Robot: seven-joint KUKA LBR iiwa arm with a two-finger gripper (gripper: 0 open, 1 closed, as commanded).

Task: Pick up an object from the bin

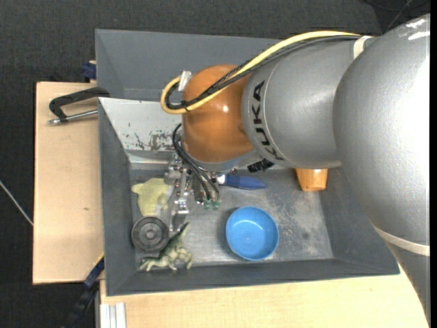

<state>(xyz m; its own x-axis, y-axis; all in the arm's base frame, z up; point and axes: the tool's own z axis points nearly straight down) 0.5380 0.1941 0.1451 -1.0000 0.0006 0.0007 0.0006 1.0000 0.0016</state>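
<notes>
Camera view, looking down: you see the arm (321,108) reaching in from the right, its orange wrist cover (208,115) hanging over the far-left part of the grey bin (113,183).

The gripper (183,207) is low in the bin's left half. You cannot tell whether the jaws are released or clenched; the wrist mechanism hides them, and nothing is seen held.

Nearest things:
- A pale yellow-green lump (150,195) lies just beside the gripper, on its left and near the left wall.
- A black round disc (149,233) lies just below the lump, close to the gripper's tip; contact cannot be judged.
- A small green toy figure (167,257) lies against the near wall, just below the disc.

Further off:
- A blue bowl (252,233) sits upright on the floor, near the near wall and well apart from the gripper.
- A blue stick-shaped item (244,182) pokes out from under the wrist on its right.
- An orange block (311,179) shows at the arm's lower edge, towards the right wall.

Open room: you have bare floor between the gripper and the bowl, and to the right of the bowl. The left corner is crowded, with three things packed close to the walls.
</notes>
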